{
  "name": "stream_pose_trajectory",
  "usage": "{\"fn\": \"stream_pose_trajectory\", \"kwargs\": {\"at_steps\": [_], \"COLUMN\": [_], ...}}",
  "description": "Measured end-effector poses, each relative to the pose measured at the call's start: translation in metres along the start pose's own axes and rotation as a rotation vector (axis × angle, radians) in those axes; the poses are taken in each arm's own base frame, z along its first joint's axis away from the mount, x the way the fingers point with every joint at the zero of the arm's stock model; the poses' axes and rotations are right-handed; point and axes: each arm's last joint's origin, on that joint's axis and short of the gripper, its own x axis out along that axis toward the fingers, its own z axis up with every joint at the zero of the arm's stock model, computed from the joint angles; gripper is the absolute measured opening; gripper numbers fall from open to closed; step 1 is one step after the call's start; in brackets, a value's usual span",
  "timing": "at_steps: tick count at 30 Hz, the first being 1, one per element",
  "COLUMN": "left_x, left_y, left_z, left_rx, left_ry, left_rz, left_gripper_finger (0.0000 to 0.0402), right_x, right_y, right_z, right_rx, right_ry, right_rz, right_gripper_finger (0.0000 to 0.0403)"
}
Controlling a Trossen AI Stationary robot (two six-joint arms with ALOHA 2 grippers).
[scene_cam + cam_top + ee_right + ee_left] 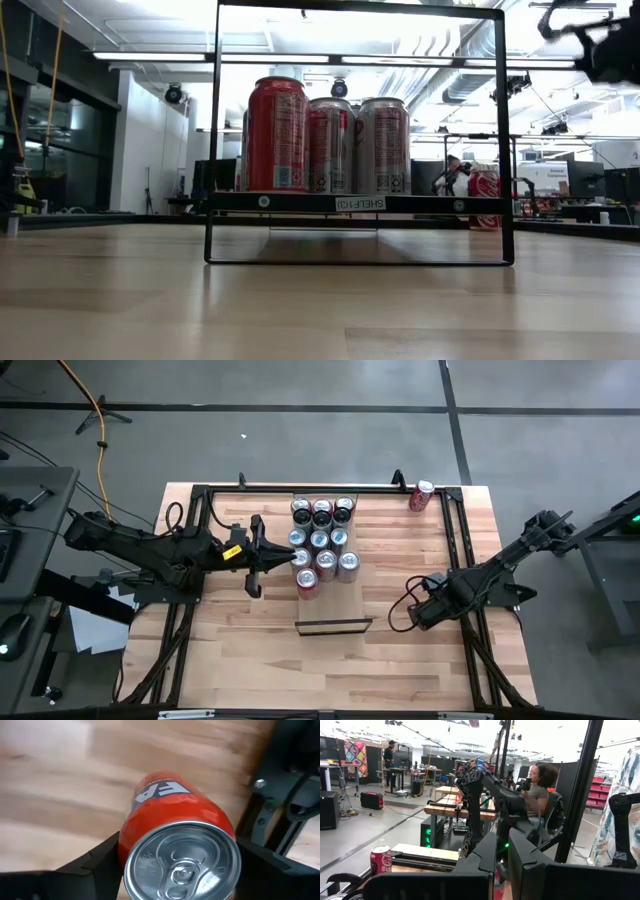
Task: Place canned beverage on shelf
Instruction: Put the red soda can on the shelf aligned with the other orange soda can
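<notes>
A red can (pixel 177 820) stands upright between the fingers of my right gripper (pixel 177 857), which points down over the table's right side (pixel 425 610) and is closed on it. The shelf (pixel 335 605) is a narrow pale board with black end rails. Its far half carries several cans (pixel 320 540), which also show in the low view (pixel 330 145). My left gripper (pixel 265 556) hovers shut at the left of those cans, pointing toward the table's right. Another red can (pixel 421 495) stands at the far right corner. My right gripper pinches the red can's side wall just below its top rim (pixel 125 845) between its two fingers (pixel 102 857), one on each side. The fingers come from above, pointing down. The can is upright, silver top up; I cannot tell whether its lower end rests on the tabletop.
A black metal frame (pixel 455 530) runs along the table's edges, close beside my right gripper. Bare wood (pixel 250 660) lies near the front edge on both sides of the shelf. A person (pixel 540 785) sits beyond the table's right side.
</notes>
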Motion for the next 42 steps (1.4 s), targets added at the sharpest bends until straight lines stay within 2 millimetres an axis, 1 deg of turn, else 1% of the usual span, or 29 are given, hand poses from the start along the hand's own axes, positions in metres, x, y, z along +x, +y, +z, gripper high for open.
{"fn": "stream_pose_trajectory", "kwargs": {"at_steps": [2,5,9,12,15,18,21,25,28,30,33,42], "left_x": [0.000,0.001,0.001,0.001,0.001,0.001,0.001,-0.001,-0.004,-0.007,-0.011,-0.019], "left_y": [0.001,0.002,0.003,0.005,0.005,0.005,0.005,0.006,0.006,0.006,0.007,0.008], "left_z": [0.000,0.000,0.000,0.000,0.000,-0.001,-0.002,-0.004,-0.005,-0.003,-0.001,0.006], "left_rx": [0.001,0.002,0.003,0.005,0.005,0.008,0.013,0.021,0.028,0.029,0.030,0.027], "left_ry": [0.000,-0.001,-0.002,-0.002,-0.001,0.007,0.026,0.058,0.084,0.091,0.094,0.074], "left_rz": [0.004,0.010,0.015,0.021,0.022,0.023,0.024,0.020,0.016,0.012,0.012,0.011], "left_gripper_finger": [0.0000,0.0000,0.0000,0.0000,0.0000,0.0000,0.0000,0.0000,0.0000,0.0000,0.0000,0.0000], "right_x": [-0.016,-0.049,-0.092,-0.114,-0.127,-0.131,-0.132,-0.121,-0.112,-0.103,-0.092,-0.079], "right_y": [0.005,0.011,0.019,0.032,0.057,0.088,0.116,0.148,0.166,0.175,0.184,0.191], "right_z": [-0.002,-0.001,0.009,0.019,0.029,0.040,0.054,0.072,0.081,0.084,0.087,0.095], "right_rx": [-0.037,-0.058,-0.062,-0.084,-0.140,-0.220,-0.273,-0.315,-0.341,-0.355,-0.362,-0.341], "right_ry": [0.000,-0.027,-0.108,-0.160,-0.194,-0.217,-0.255,-0.262,-0.240,-0.214,-0.180,-0.150], "right_rz": [0.051,0.138,0.263,0.302,0.310,0.265,0.218,0.145,0.123,0.104,0.079,0.089], "right_gripper_finger": [0.0283,0.0283,0.0283,0.0283,0.0283,0.0283,0.0283,0.0283,0.0283,0.0283,0.0283,0.0283]}}
